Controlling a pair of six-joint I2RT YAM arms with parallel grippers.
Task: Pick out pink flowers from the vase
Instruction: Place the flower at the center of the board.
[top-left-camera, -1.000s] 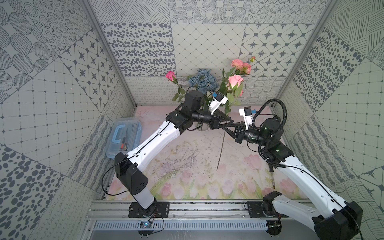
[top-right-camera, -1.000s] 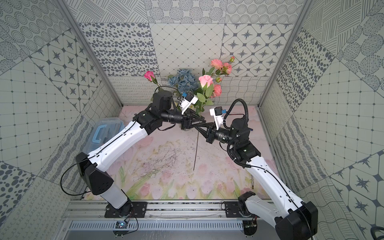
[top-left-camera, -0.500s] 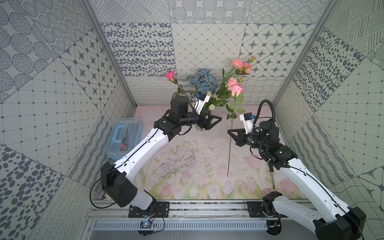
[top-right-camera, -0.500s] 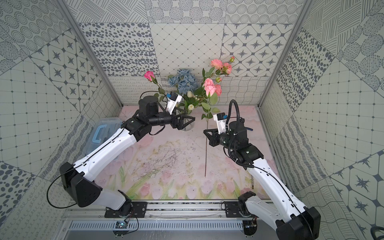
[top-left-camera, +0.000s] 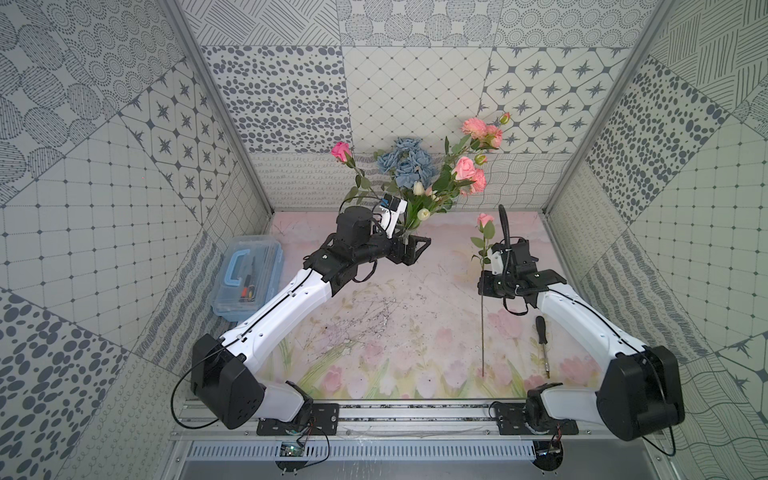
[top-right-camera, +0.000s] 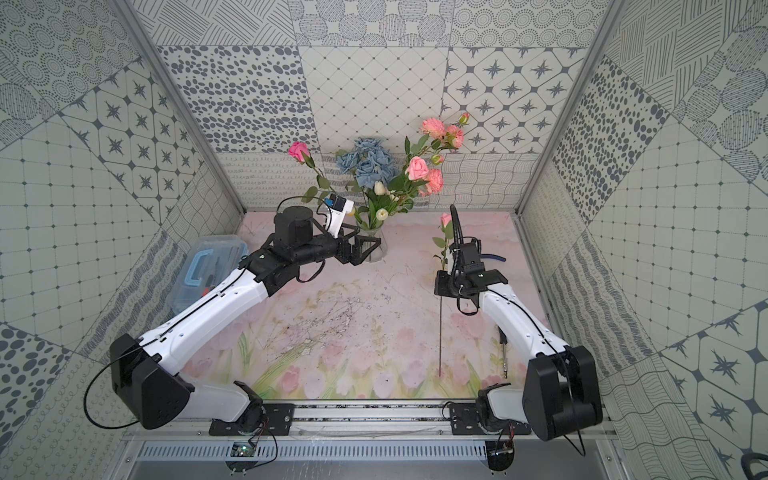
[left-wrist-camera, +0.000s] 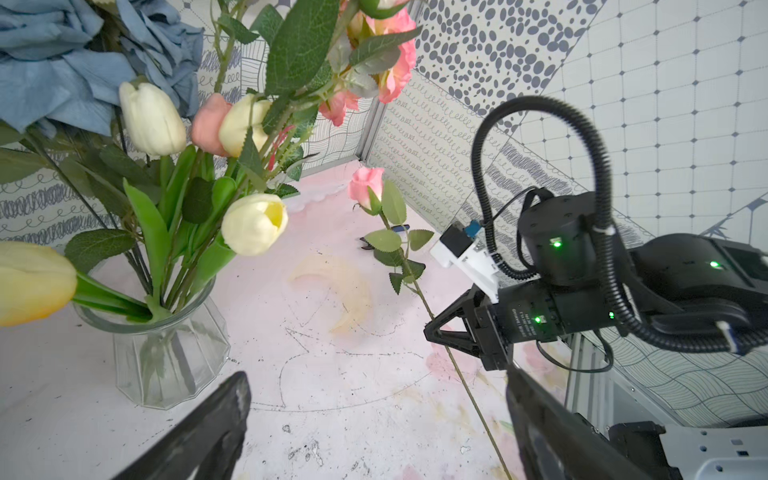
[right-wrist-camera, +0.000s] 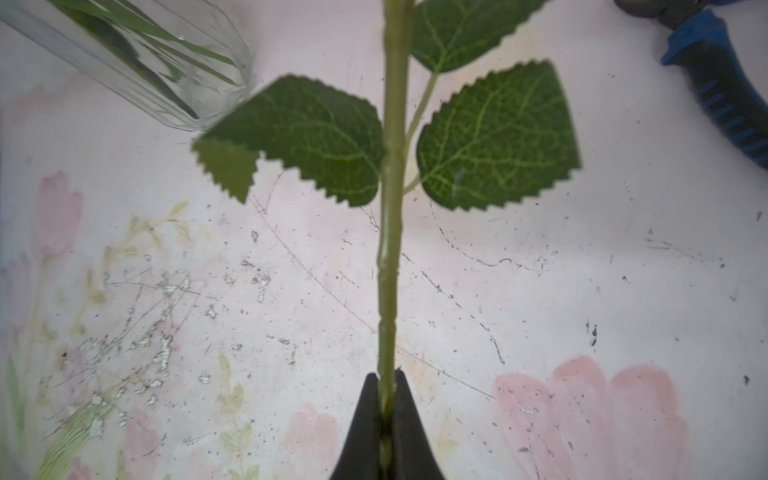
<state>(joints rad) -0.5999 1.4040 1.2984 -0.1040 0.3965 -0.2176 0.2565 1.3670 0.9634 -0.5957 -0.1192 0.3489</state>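
The right fingers (right-wrist-camera: 365, 419) are clamped on the bare lower stem of 1 pink rose (top-left-camera: 485, 219), held slanted over the table (top-left-camera: 415, 299), well apart from the vase (left-wrist-camera: 166, 365). I cannot tell whether its tip touches down. The left fingers (left-wrist-camera: 216, 419) stand wide apart and empty, just beside the vase.

In the vase stand more pink flowers: a lone rose (top-left-camera: 341, 149), 2 roses (top-left-camera: 467, 172), ruffled blooms (top-left-camera: 482, 129) and a small pink tulip (left-wrist-camera: 210, 124). They look light, with thin springy stems and soft fabric leaves, and top-heavy, so likely to swivel in a pinch. Best taken on bare stem below the leaves, just above the rim. The glass looks light and tippable, and the tangled leaves may drag it.
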